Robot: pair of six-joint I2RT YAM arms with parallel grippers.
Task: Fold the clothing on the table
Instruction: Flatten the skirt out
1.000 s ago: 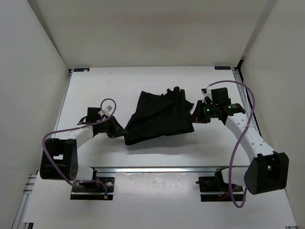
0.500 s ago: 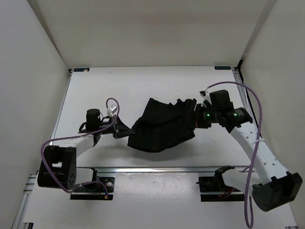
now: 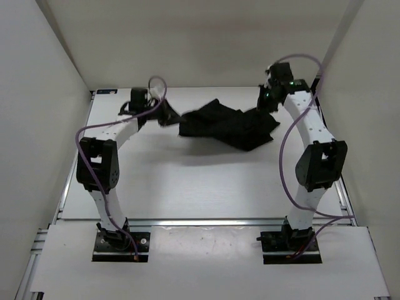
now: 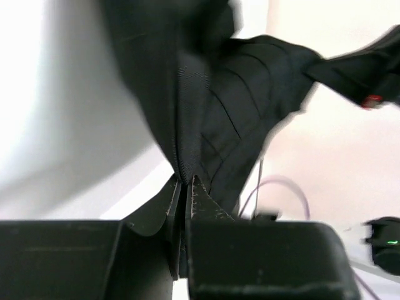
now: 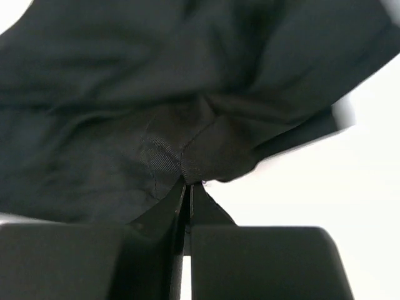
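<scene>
The black clothing (image 3: 226,127) hangs stretched between both grippers above the far part of the white table (image 3: 187,181). My left gripper (image 3: 173,115) is shut on its left edge, the fabric (image 4: 212,106) pinched between the fingertips (image 4: 185,181). My right gripper (image 3: 265,105) is shut on the right edge, with a hem of the clothing (image 5: 162,125) clamped at its tips (image 5: 187,184). The middle of the garment sags in wrinkled folds, and its shadow lies on the table below.
White walls (image 3: 56,81) close in the table on the left, back and right. An aluminium rail (image 3: 200,221) runs along the front edge. Purple cables (image 3: 289,156) loop off both raised arms.
Both arms have risen and swung toward the back of the table, carrying the clothing up off the surface.
</scene>
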